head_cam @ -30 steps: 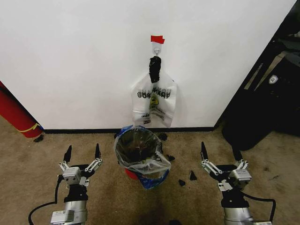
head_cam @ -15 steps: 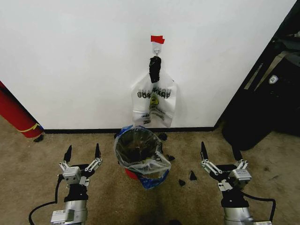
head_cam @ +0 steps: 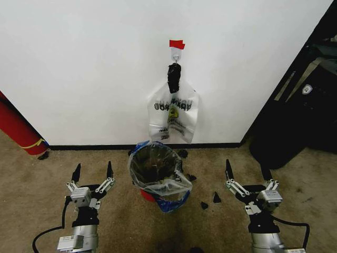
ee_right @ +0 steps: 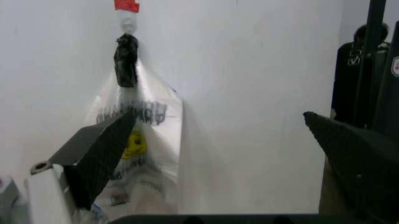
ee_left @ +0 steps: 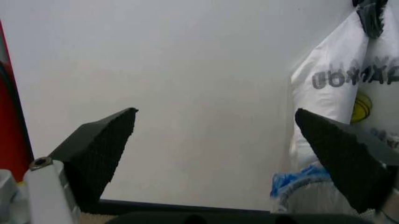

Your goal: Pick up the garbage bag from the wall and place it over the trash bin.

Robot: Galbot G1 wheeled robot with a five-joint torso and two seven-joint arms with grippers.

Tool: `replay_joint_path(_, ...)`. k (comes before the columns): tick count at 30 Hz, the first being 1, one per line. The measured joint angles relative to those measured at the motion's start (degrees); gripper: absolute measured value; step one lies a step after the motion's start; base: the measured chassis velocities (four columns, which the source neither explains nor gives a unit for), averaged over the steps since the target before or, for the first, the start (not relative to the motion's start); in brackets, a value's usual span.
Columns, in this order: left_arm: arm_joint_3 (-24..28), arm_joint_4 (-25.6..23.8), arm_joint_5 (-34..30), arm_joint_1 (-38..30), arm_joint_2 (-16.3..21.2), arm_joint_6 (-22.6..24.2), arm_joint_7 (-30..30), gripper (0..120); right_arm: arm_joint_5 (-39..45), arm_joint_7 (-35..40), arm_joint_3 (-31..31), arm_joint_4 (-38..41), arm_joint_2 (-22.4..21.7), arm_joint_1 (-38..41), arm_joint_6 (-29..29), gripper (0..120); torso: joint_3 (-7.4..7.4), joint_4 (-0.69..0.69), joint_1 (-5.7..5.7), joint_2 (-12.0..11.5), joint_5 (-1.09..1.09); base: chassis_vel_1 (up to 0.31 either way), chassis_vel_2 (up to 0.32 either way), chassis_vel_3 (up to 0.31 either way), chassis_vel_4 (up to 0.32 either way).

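White wall (head_cam: 95,63), garbage bag (head_cam: 174,113) hanging above trash bin (head_cam: 156,171)

Left hand (head_cam: 92,172) low, fingers spread, empty; right hand (head_cam: 246,171) low, fingers spread, empty.

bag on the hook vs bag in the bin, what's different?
Place: the hooked bag hangs flat on the wall, above the bin; the bin bag sits low on the carpet.
Shape: the hooked bag is bunched and tied black at its top; the bin bag is spread open over the rim.
Look: the hooked bag is whitish; the bin bag is clear with blue patches.
Both are thin printed plastic.
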Motion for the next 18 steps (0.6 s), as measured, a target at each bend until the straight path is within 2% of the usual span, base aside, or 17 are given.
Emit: replay_joint_path(18, 0.0, 0.0, 0.0, 0.0, 0.0, 0.0, 0.0, 100, 0.0, 0.0, 0.0, 0.0, 0.0, 0.0, 0.0, 100, 0.00, 0.00, 0.00, 0.0, 0.00, 0.000, 0.000, 0.000, 0.000)
